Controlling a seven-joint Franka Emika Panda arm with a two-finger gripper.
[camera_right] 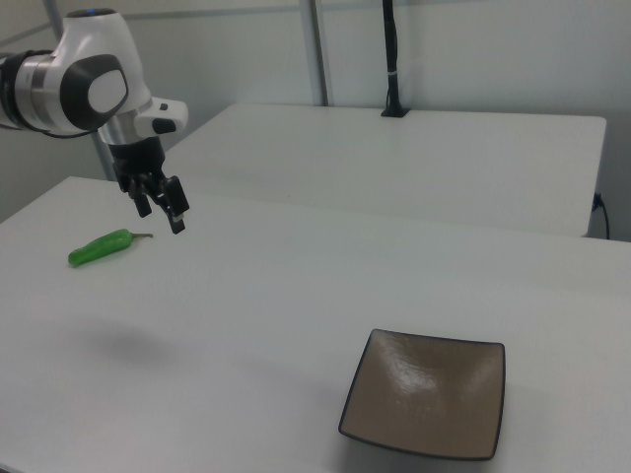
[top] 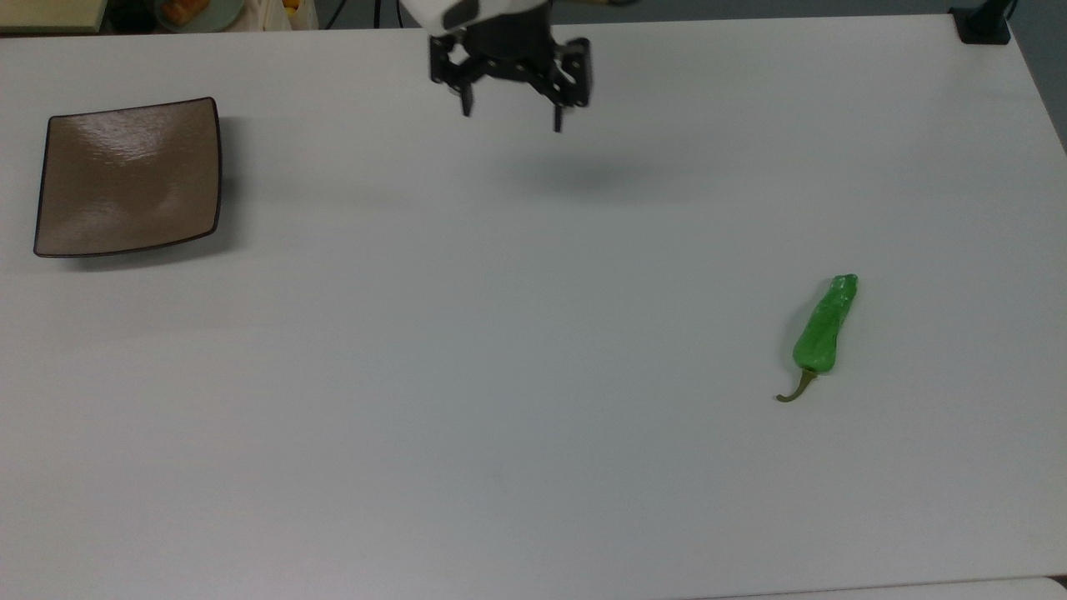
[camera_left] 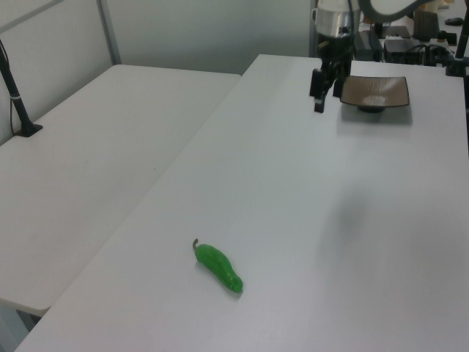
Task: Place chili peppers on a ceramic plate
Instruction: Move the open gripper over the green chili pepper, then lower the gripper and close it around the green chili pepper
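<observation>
Gripper: the gripper (top: 511, 121) (camera_left: 319, 101) (camera_right: 161, 217) hangs above the table near the top view's upper edge, fingers spread wide and pointing down, nothing between them
Arm: white Panda links (camera_right: 84, 84) rise behind the gripper at the right view's left
Pepper: the pepper (top: 824, 327) (camera_left: 220, 268) (camera_right: 101, 246) lies flat on the table at the top view's right, thick end and curled stem toward the top view's bottom edge, narrow tip toward its top; well apart from the gripper
Plate: the plate (top: 129, 177) (camera_left: 376, 92) (camera_right: 427, 394) sits at the top view's left, square, brown, glossy, nothing on it; well apart from pepper and gripper
Shadow: a soft dark patch (top: 583, 177) on the table just below the gripper in the top view
Table: the table (top: 467, 400) is white; a second white table (camera_left: 95, 154) stands beside it at the left view's left
</observation>
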